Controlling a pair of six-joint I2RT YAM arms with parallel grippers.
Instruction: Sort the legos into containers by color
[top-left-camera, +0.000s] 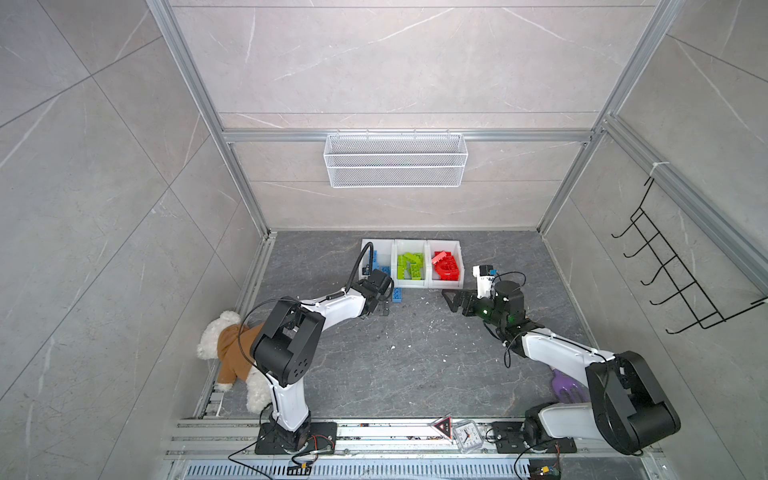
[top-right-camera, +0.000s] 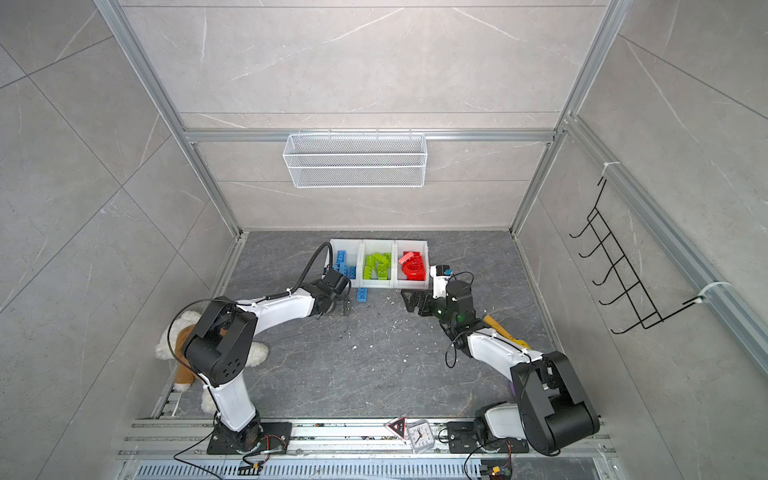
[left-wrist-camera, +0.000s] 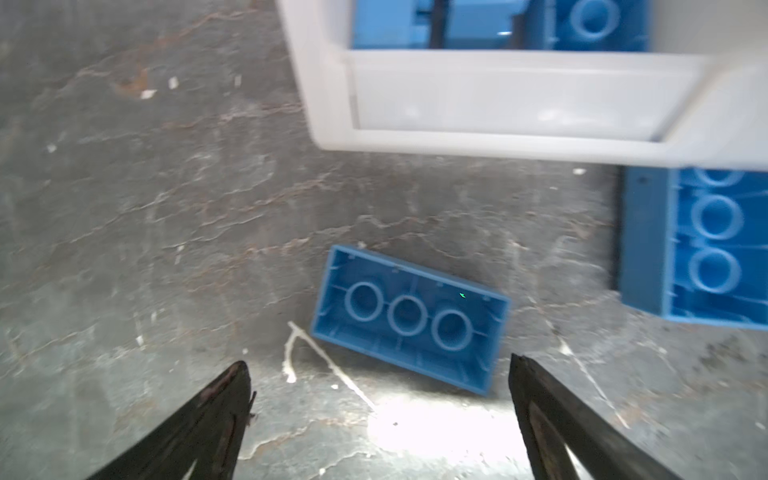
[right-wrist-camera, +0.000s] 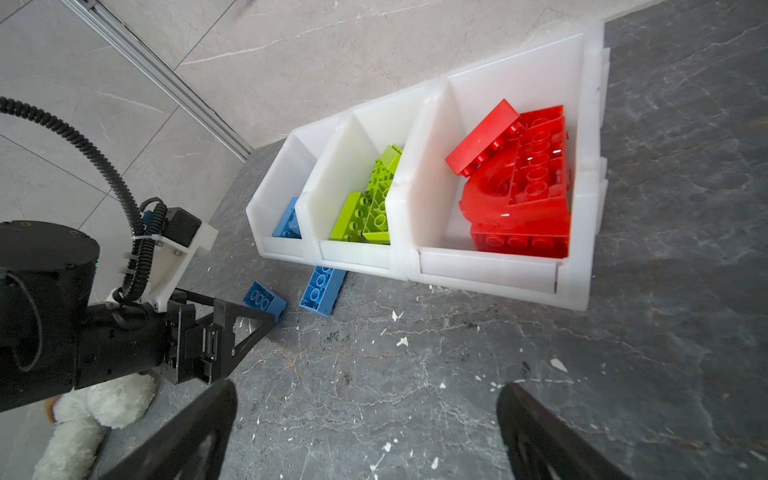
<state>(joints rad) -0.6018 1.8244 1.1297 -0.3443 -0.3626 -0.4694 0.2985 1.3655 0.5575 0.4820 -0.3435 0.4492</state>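
Three white bins stand in a row at the back: the blue bin (top-left-camera: 369, 253) holds blue legos (top-left-camera: 379, 266), the green bin (top-left-camera: 409, 245) holds green legos (top-left-camera: 410, 267), and the red bin (top-left-camera: 456, 254) holds red legos (top-left-camera: 446, 267). A long blue brick (top-left-camera: 398, 296) (right-wrist-camera: 322, 291) lies on the floor against the bins' front. A small blue brick (left-wrist-camera: 409, 318) (right-wrist-camera: 264, 299) lies studs-down beside it. My left gripper (left-wrist-camera: 378, 361) (top-left-camera: 381, 309) is open, low over the floor, just short of the small brick. My right gripper (right-wrist-camera: 368, 388) (top-left-camera: 451, 301) is open and empty over bare floor, in front of the red bin.
A teddy bear (top-left-camera: 226, 353) lies at the left wall by the left arm. A purple object (top-left-camera: 565, 386) sits under the right arm. A small clock (top-left-camera: 467, 436) and a warning triangle (top-left-camera: 442, 428) rest on the front rail. A wire basket (top-left-camera: 395, 160) hangs on the back wall.
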